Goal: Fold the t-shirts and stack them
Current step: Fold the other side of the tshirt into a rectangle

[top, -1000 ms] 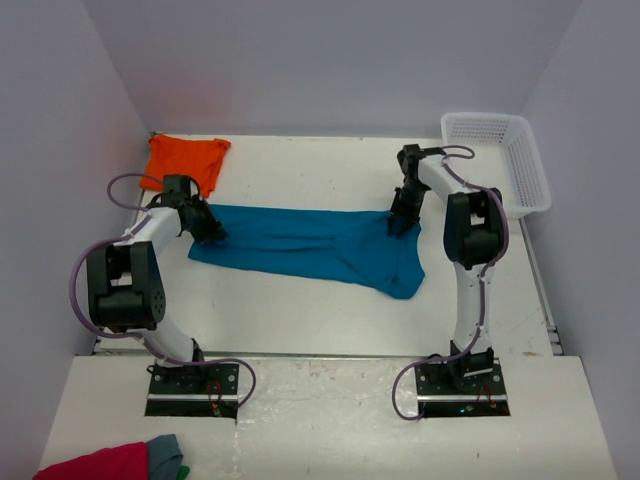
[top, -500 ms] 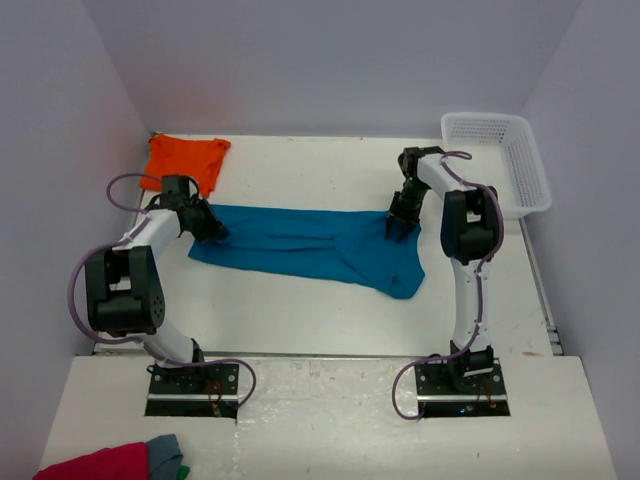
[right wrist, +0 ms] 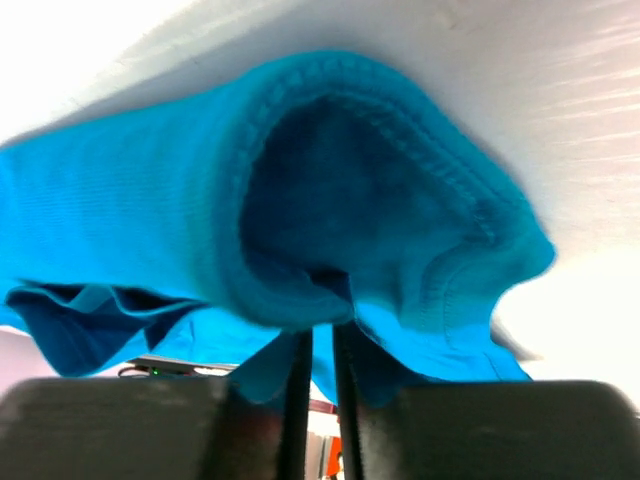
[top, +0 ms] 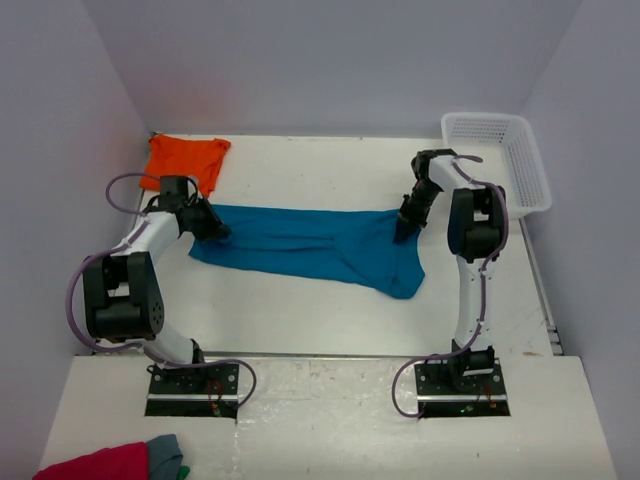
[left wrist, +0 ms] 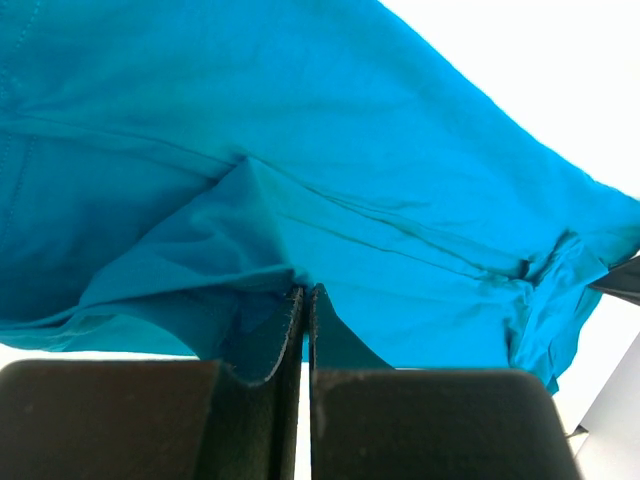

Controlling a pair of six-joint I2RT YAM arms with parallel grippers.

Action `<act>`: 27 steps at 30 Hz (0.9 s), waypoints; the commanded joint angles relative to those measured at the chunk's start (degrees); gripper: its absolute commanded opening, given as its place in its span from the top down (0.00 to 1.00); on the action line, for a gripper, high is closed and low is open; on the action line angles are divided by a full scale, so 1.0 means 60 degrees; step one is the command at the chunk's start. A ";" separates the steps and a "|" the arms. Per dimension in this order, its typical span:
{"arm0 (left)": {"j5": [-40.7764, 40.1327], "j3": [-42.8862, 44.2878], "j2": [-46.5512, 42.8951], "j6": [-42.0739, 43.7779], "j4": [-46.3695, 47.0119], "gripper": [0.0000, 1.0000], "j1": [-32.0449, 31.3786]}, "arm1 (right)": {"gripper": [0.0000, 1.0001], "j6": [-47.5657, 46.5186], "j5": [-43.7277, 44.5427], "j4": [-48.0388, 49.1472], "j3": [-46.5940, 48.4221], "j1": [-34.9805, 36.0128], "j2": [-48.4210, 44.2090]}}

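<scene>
Evidently limp and light, the soft teal-blue cotton t-shirt [top: 300, 245] lies stretched across the white bench [top: 320, 310]. The left claw [top: 209, 228] is clamped on one end. The right claw [top: 403, 232], nearly closed, seemingly pinches a hemmed edge; both are sensible holds.

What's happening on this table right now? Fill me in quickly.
Two robot arms hold a teal t-shirt stretched sideways across the white table. The left gripper is pinched shut on its left end, the right gripper on a hemmed edge at its right end. It is not yet neatly folded. An orange t-shirt lies at the far left corner, apart from both grippers, so nothing is stacked.
</scene>
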 commanded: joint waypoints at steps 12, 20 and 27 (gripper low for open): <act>0.0287 -0.0336 -0.0299 -0.0208 0.0549 1.00 -0.0019 | 1.00 0.0588 0.0118 0.2765 -0.3102 0.0179 -0.2561; -0.0240 -0.0468 -0.0386 -0.0105 0.0388 1.00 -0.0063 | 1.00 0.1043 0.0705 0.4280 -0.5024 0.0486 -0.3884; -0.0782 -0.0498 -0.0739 -0.0091 0.0183 1.00 -0.0063 | 0.92 0.0443 0.4040 0.4600 -0.5141 0.2314 -0.4542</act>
